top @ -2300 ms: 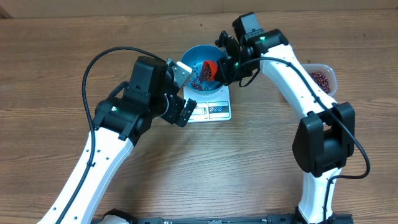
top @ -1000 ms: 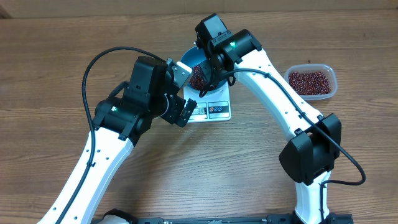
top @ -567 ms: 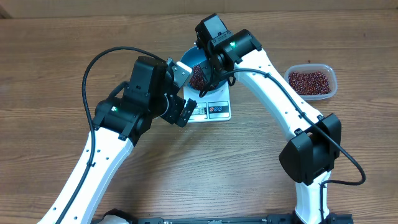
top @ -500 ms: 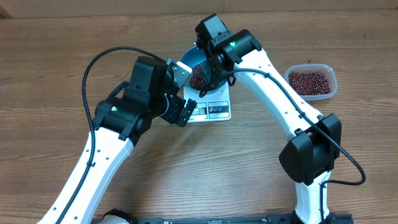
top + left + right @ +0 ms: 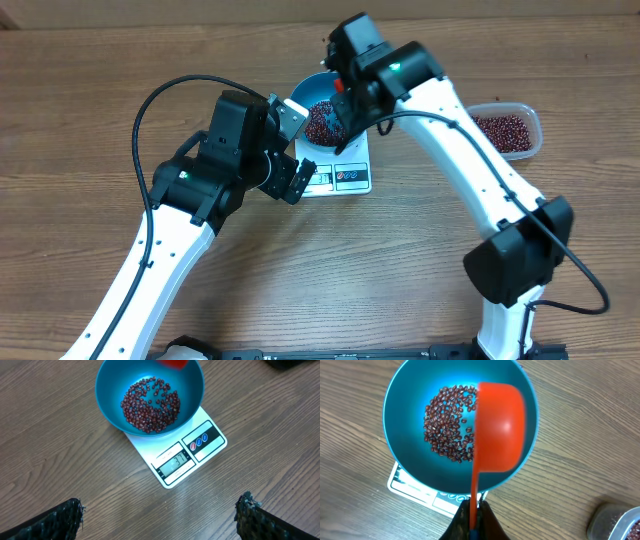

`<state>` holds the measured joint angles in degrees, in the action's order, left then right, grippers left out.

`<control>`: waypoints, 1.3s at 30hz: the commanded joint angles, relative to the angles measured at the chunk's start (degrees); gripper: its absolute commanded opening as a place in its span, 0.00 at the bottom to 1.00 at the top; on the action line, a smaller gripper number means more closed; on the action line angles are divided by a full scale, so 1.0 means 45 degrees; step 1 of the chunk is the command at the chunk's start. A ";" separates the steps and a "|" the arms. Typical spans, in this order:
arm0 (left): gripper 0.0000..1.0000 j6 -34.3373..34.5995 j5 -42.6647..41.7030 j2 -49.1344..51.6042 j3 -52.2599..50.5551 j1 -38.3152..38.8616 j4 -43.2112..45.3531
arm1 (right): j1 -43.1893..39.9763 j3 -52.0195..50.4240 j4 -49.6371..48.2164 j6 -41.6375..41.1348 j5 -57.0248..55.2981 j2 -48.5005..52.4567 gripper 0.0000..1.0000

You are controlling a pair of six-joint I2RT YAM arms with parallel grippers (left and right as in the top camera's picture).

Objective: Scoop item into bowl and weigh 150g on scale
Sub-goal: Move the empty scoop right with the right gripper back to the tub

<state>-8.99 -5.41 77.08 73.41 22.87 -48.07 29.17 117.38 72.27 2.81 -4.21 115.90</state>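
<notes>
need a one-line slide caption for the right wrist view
Right claw holds the red scoop over the blue bowl of red-brown beans sitting on the white scale.

I see left arm (image 5: pixel 165 235) bent, left jaws spread wide; right arm (image 5: pixel 470 150) stretched forward, right jaws clamped on scoop (image 5: pixel 497 430) handle.

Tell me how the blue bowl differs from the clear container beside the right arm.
The blue bowl is round and opaque; the clear container is rectangular and see-through. The bowl stands on the white scale, the container straight on the table. The bowl's beans form a thin patch ringed by bare blue; the container's cover its floor. A red scoop hangs over the bowl only. Both are open-topped and hold dark red beans.
</notes>
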 commanded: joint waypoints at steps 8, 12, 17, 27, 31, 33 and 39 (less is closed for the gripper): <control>1.00 0.0146 -0.0131 0.0117 -0.0063 0.0005 0.0019 | -0.4527 0.0447 0.2147 -0.0015 0.3036 -0.3167 0.04; 1.00 0.0146 -0.0131 0.0121 -0.0063 0.0005 0.0019 | -0.6047 0.0427 0.2521 -0.0015 0.4284 -0.3240 0.04; 0.99 0.0146 -0.0131 0.0121 -0.0063 0.0005 0.0019 | -0.7388 0.0427 0.2735 0.0044 0.4687 -0.3240 0.04; 1.00 0.0146 -0.0131 0.0121 -0.0063 0.0005 0.0019 | -0.7621 0.0427 0.2987 0.0481 0.4629 -0.3240 0.04; 0.99 0.0146 -0.0131 0.0121 -0.0063 0.0005 0.0019 | -0.7621 0.0423 0.2992 0.0481 0.4624 -0.3240 0.04; 1.00 0.0146 -0.0131 0.0117 -0.0063 0.0000 0.0019 | -0.7621 0.0418 0.2948 0.0486 0.4619 -0.3235 0.04; 0.99 0.0146 -0.0131 0.0117 -0.0063 0.0005 0.0019 | -0.7621 0.0403 0.2856 0.0466 0.4629 -0.3109 0.04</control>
<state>-8.99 -5.41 77.08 73.41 22.87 -48.07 -5.17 118.08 85.49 4.51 16.14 101.84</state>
